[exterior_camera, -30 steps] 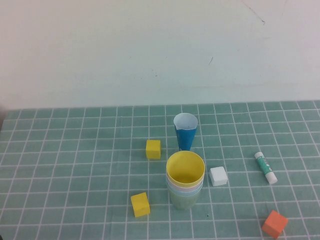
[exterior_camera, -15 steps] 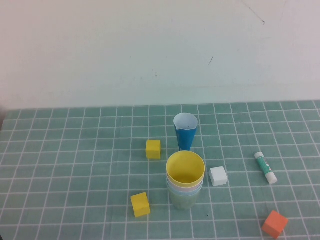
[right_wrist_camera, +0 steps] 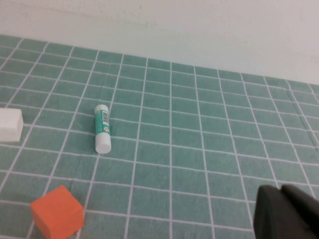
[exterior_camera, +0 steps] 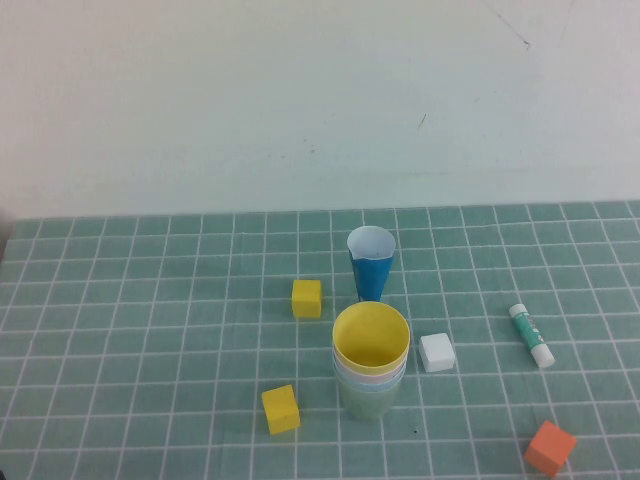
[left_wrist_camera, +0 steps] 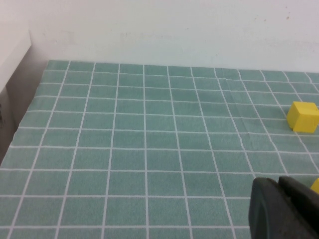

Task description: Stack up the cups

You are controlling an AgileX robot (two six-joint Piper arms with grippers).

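Watching nested cups (exterior_camera: 371, 360): I kept left tool (left_wrist_camera: 284, 209) and right tool (right_wrist_camera: 286, 211) closed, parked away; bumping the stack risked toppling.

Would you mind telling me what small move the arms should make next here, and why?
Probably none: hold both arms parked. The yellow plastic cup already sits nested atop the pale cups, one upright stack. The left gripper and right gripper are shut, empty, away from it.
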